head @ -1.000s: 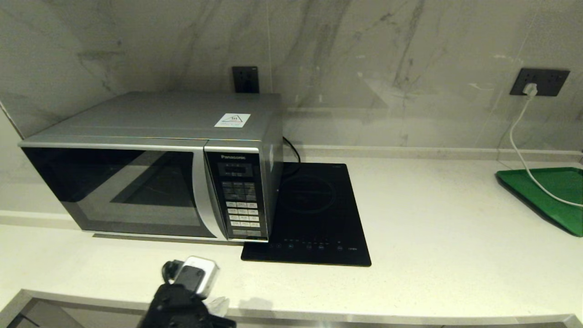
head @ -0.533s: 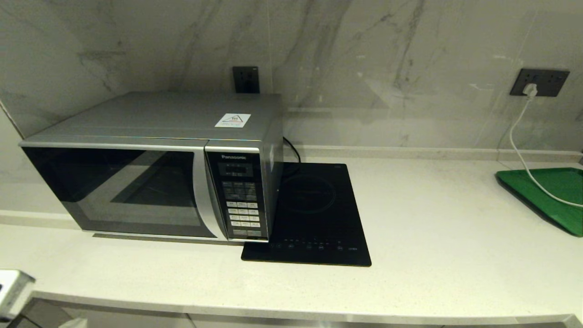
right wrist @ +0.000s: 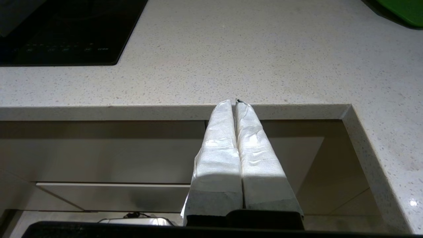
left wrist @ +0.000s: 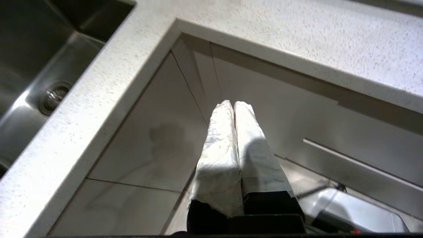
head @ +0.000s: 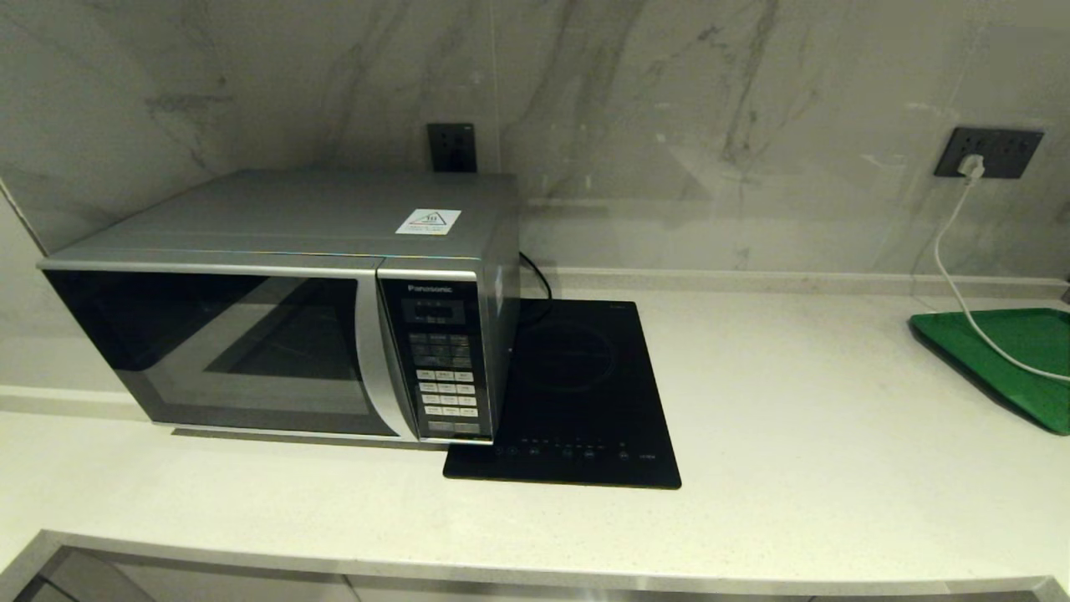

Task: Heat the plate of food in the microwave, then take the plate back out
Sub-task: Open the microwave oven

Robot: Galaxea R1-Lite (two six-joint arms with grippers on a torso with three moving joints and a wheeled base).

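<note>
Both tools below table [head: 794, 435] edge: left tool [left wrist: 234, 105] and right tool [right wrist: 235, 103] closed, empty. Microwave [head: 284, 301] door shut, plate of food unseen, possibly inside. We judge heating or opening step; next move: reach door.

Your left gripper [left wrist: 234, 105] has two long fingers [left wrist: 218, 145] wrapped in white tape. The tape looks wrinkly and a bit shiny. Under the tape, the bottom of each finger is black, and a flat black block sits below them. Your right gripper [right wrist: 234, 104] looks the same: two fat white taped fingers [right wrist: 261, 158], narrow at the tips, wide lower down, with a black base.
</note>
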